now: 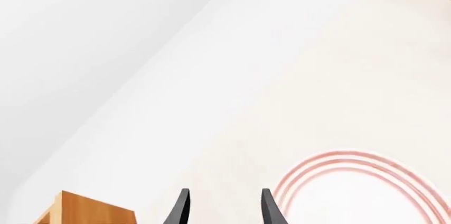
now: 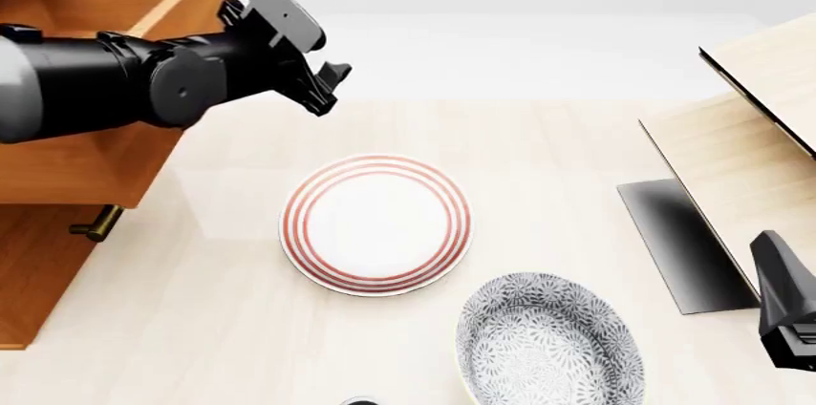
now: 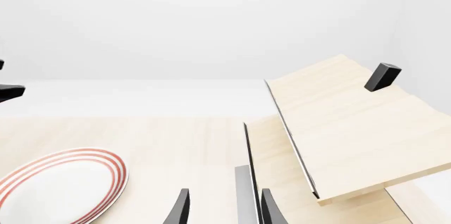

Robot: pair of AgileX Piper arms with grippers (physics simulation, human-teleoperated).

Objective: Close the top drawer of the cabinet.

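The orange-brown cabinet [image 2: 32,276] stands at the table's left edge. Its top drawer [image 2: 90,161] is pulled out, its box open upward. A brass handle [image 2: 96,223] shows just below the drawer's front; I cannot tell which drawer it belongs to. My left arm reaches across over the drawer. My left gripper [image 2: 328,90] is open and empty, past the drawer's right corner and above the table. In the left wrist view the left gripper [image 1: 224,208] has an orange-brown wood corner [image 1: 88,211] beside it. My right gripper [image 2: 771,266] is open and empty at the near right, and also shows in its wrist view [image 3: 224,208].
A white plate with red rings [image 2: 376,223] lies mid-table. A grey patterned plate [image 2: 548,343] lies nearer, to its right. Pale light-wood furniture with black edges [image 2: 752,147] fills the right side, close to my right gripper. It also shows in the right wrist view [image 3: 352,123].
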